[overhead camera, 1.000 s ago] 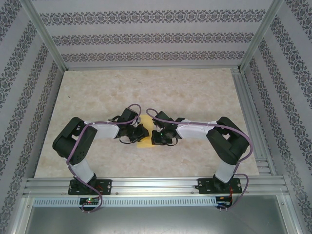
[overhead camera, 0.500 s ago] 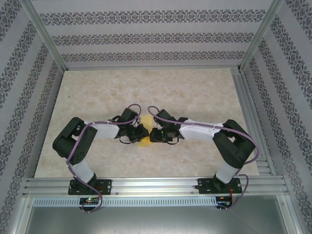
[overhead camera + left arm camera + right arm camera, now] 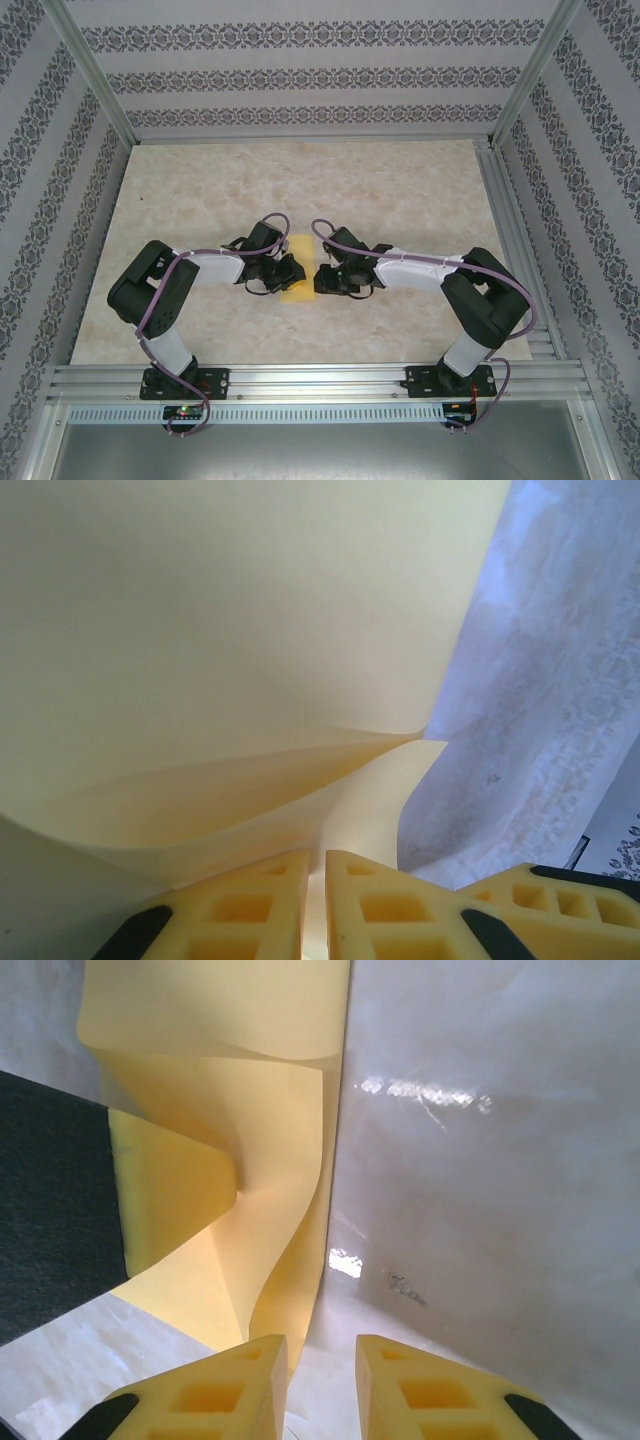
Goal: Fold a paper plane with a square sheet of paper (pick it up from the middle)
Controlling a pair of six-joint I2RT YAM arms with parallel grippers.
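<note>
One square sheet of paper [image 3: 298,290], part-folded, at the middle of the desk [image 3: 400,190], long axis running away from the arm bases; left gripper [image 3: 315,865] pinched on its left side; right gripper [image 3: 320,1352] slightly parted, empty, just beside its right edge

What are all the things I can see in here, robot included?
sheet of paper: one, yellow-orange, mid-table between the claws, partly folded and curled
table: one, beige marble pattern, under everything
walls: three, white with dark patterned bands, left, back and right
metal frame: one, silver, along the near edge and up the corners
cables: two, purple, one along each arm
left arm: one, black and white, near-left
right arm: one, black and white, near-right
left claw: one, yellow fingers, shut on the paper
right claw: one, yellow fingers, open beside the paper's edge
</note>
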